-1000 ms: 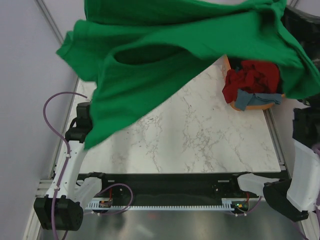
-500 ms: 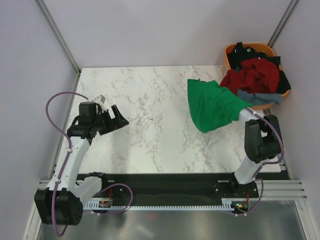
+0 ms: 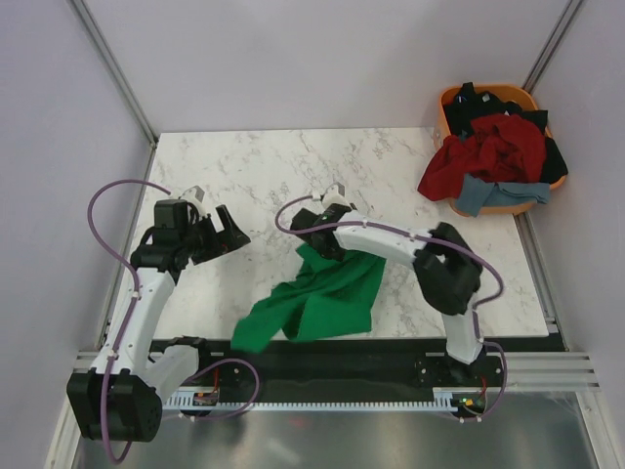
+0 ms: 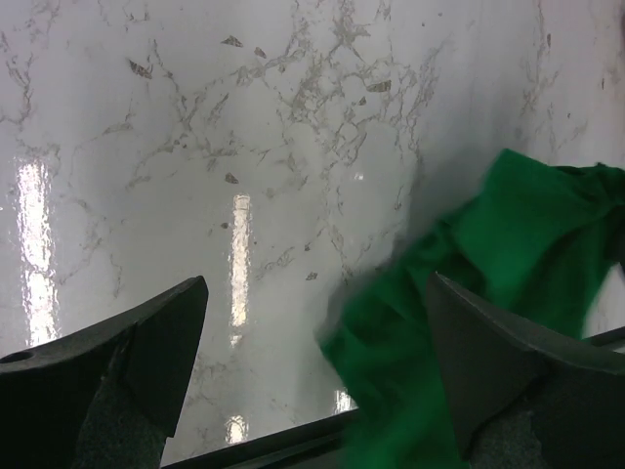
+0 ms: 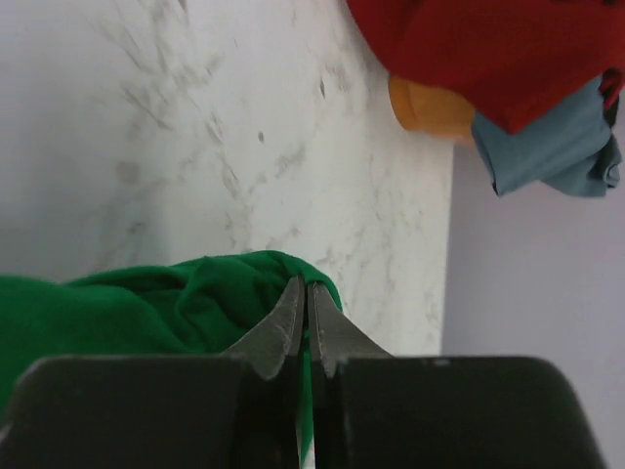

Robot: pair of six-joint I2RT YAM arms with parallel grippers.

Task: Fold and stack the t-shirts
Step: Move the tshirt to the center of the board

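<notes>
The right gripper was pinched tight on a fold of the green t-shirt, which lay crumpled on the marble table near its front edge (one end trailing left). The left gripper hung nearby, jaws spread wide, holding nothing. A dark red t-shirt lay heaped in the orange basket.
</notes>
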